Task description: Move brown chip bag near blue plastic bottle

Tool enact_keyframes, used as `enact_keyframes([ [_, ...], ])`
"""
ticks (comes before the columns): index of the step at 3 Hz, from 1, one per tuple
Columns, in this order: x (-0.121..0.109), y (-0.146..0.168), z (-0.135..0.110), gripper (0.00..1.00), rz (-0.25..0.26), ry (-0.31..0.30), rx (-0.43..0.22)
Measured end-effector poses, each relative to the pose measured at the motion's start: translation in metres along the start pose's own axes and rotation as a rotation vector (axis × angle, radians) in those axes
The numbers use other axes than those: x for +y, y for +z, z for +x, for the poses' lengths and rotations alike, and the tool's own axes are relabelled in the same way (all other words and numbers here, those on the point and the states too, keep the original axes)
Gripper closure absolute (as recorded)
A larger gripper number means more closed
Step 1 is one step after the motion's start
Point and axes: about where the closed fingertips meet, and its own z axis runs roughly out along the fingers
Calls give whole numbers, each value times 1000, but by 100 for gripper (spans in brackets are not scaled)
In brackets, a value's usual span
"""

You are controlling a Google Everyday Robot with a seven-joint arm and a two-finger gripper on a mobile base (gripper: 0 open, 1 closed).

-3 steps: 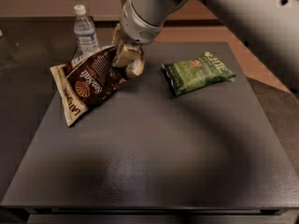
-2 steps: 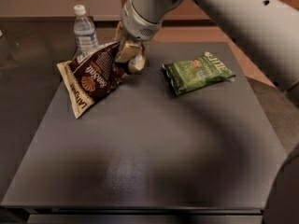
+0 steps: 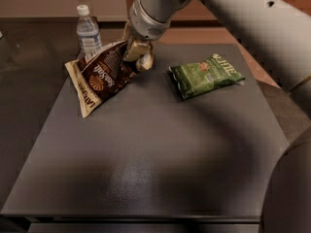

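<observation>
The brown chip bag is dark brown with cream edges, an orange logo and white "Sea Salt" lettering. It hangs tilted at the table's far left, its lower corner near the surface. My gripper is opening at the bag's upper right corner and letting it go. The blue plastic bottle stands upright just behind the bag, clear with a white cap and a pale label. The bag's top edge is close to the bottle's base.
A green chip bag lies flat to the right of the gripper. The dark table has its left edge near the brown bag. My arm reaches in from the upper right.
The gripper has carried the brown chip bag slightly right, closer to the bottle, and has begun to open. The bottle and green bag have not moved.
</observation>
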Motion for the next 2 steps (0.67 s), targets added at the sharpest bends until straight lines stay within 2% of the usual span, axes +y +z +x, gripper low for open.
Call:
enact_keyframes([
  [2, 1, 4, -1, 12, -6, -2, -2],
])
